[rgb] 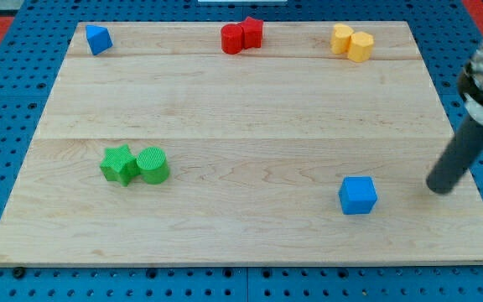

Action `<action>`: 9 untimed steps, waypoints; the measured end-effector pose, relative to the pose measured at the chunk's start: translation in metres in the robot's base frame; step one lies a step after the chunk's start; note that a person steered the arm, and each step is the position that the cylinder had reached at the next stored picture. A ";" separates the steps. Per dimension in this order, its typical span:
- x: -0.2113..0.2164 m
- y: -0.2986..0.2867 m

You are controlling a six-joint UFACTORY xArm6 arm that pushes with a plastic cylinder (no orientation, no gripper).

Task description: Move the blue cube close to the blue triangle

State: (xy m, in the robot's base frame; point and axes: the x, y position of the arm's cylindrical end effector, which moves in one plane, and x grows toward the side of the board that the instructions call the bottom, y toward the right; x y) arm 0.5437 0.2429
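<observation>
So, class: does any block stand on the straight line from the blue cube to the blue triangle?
No. The blue cube has bare board all the way to the blue triangle; the green pair sits below that line. My tip is right of the cube.

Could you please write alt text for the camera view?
My tip is right of the blue cube on the wooden board; the blue triangle sits top-left. Red blocks, yellow blocks line the top; green blocks lie left.

My tip (pixel 441 186) sits right of the blue cube (pixel 358 195) (apart).
</observation>
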 end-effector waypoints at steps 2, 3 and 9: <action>0.006 -0.037; -0.004 -0.104; -0.039 -0.303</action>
State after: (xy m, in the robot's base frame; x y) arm 0.5048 -0.0600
